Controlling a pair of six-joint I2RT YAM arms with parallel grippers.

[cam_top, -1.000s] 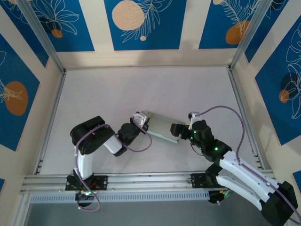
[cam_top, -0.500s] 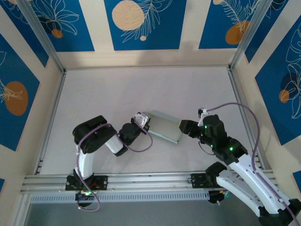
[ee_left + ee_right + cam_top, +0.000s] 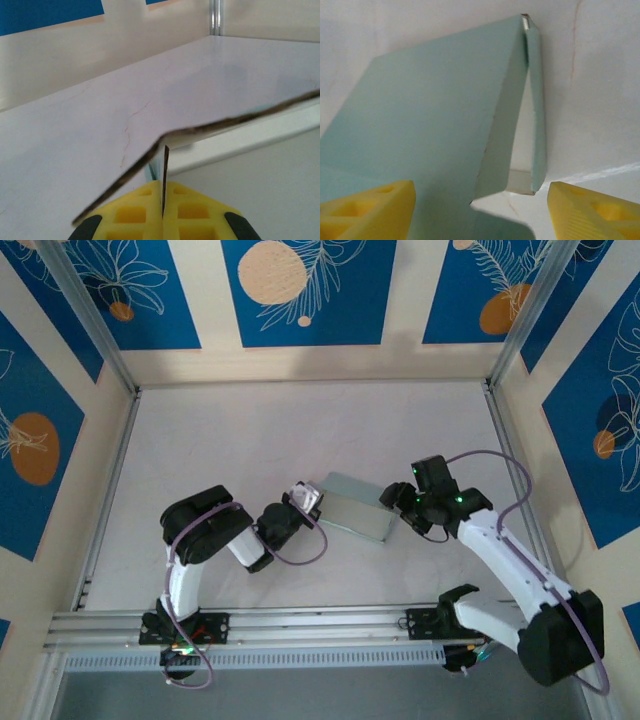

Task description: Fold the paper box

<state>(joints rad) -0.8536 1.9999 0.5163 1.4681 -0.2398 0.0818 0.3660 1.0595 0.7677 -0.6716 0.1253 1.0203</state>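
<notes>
The paper box (image 3: pixel 355 511) is a pale grey-green card, partly folded, lying in the middle of the table between both arms. My left gripper (image 3: pixel 312 506) is at its left end, yellow fingers (image 3: pixel 135 212) pressed together on a thin card edge (image 3: pixel 164 170). My right gripper (image 3: pixel 392 503) is at the box's right end. In the right wrist view its yellow fingers (image 3: pixel 367 205) stand wide apart on either side of the box's open end (image 3: pixel 520 125), where a side flap (image 3: pixel 536 110) hangs loose; neither pad touches the card.
The white table (image 3: pixel 300 430) is walled by blue and cream patterned panels (image 3: pixel 300 290). Metal rails run along the left (image 3: pixel 105 490), right (image 3: pixel 515 480) and near (image 3: pixel 300 625) edges.
My right arm shifted a little at the box's right end, and its gripper turned to face the open end. The box shifted slightly right. The left gripper kept its hold.
</notes>
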